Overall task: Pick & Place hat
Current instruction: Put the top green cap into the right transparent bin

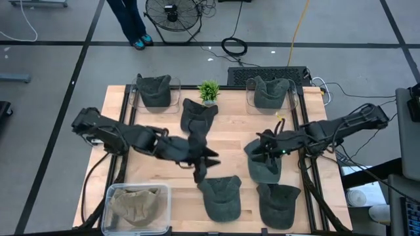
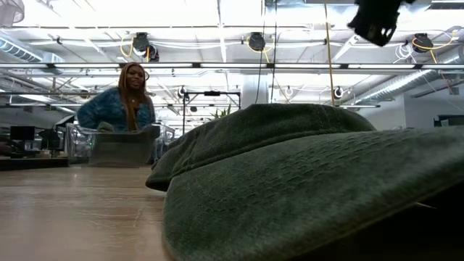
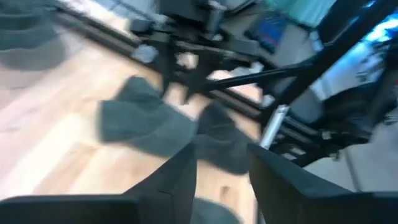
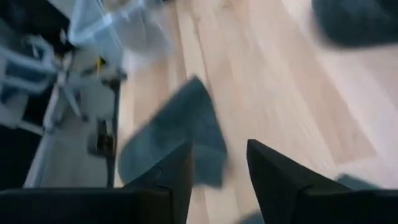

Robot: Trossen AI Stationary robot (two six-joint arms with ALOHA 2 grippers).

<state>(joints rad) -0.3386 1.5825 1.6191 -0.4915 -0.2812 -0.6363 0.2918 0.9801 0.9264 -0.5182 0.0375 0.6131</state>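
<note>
A pale wooden bench (image 1: 230, 131) stands on a grey floor crossed by dark tape lines, with a floor fan (image 1: 172, 16) and loose cables beyond its far edge. In the low view a person (image 2: 119, 101) stands behind the bench under bright ceiling lights and pipework.

Six dark green hats show from above. Two sit in clear bins at the far edge, one near the far left corner (image 1: 153, 90) and one toward the far right (image 1: 269, 92). One hat (image 1: 197, 121) lies at mid-bench, near a small green plant (image 1: 209, 91) at the far edge. One hat (image 1: 264, 164) lies right of centre, and two more (image 1: 220, 196) (image 1: 280, 203) rest along the near edge. A third clear bin (image 1: 136, 203) at the near left corner holds tan cloth.

The left gripper (image 1: 200, 164) hangs over the bench centre, just beside the mid-bench hat; its wrist view shows the fingers (image 3: 177, 177) parted and empty. The right gripper (image 1: 262, 147) hovers at the right-of-centre hat, its fingers (image 4: 270, 171) also spread, grasping nothing.
</note>
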